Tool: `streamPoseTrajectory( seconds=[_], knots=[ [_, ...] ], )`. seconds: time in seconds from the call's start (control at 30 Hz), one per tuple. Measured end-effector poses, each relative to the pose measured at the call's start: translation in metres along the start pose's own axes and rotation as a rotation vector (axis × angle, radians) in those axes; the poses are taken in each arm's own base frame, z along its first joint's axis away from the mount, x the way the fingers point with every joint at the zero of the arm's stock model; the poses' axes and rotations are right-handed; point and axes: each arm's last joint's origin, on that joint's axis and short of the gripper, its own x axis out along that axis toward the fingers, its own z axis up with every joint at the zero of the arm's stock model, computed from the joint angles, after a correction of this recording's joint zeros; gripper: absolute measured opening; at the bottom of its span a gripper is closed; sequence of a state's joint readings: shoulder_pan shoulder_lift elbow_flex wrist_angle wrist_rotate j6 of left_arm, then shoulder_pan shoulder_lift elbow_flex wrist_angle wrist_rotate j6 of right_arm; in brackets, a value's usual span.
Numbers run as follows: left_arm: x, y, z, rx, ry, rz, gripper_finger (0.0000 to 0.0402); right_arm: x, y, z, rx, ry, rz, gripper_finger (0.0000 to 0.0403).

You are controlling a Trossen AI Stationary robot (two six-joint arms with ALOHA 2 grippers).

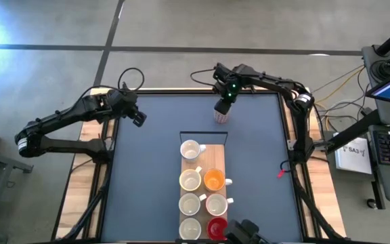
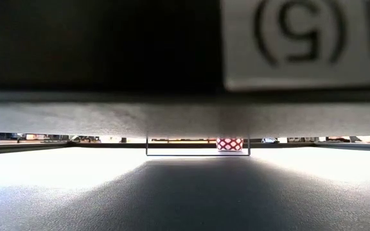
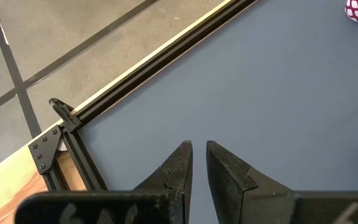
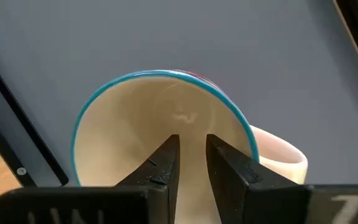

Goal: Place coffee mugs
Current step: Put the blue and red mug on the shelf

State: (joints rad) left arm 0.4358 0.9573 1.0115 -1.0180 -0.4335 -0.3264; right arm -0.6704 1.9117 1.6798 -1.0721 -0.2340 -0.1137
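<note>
A white mug with a reddish patterned side stands upright on its base on the blue-grey table, near the far edge. In the right wrist view it shows a blue rim, a cream inside and a handle. My right gripper points steeply down over the mug's mouth. Its fingers are a little apart with nothing between them, and its tips are above or just inside the mouth. My left gripper hangs shut over bare table at the far left. Several mugs stand on a wooden board: white ones, an orange one and a red one.
The board with mugs runs from the table's middle to its near edge. A thin dark wire frame stands at the board's far end, close to the patterned mug. There is free table to the left and right of the board. A dark panel fills most of the low view.
</note>
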Motion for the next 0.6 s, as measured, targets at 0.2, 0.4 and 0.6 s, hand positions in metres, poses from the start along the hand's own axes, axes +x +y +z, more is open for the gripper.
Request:
streamPoseTrajectory(
  seconds=[0.2,0.4,0.6],
  knots=[
    [0.0,0.0,0.0,0.0,0.0,-0.001,0.0029,0.001,0.001,0.0,-0.013,-0.001,-0.001,0.0024],
    [0.0,0.0,0.0,-0.004,0.0,-0.001,0.0029,-0.004,0.005,-0.001,-0.017,-0.003,0.002,0.0021],
    [0.0,0.0,0.0,-0.005,0.0,-0.001,0.0029,-0.021,0.011,0.003,-0.05,-0.012,0.004,0.0049]
  ],
)
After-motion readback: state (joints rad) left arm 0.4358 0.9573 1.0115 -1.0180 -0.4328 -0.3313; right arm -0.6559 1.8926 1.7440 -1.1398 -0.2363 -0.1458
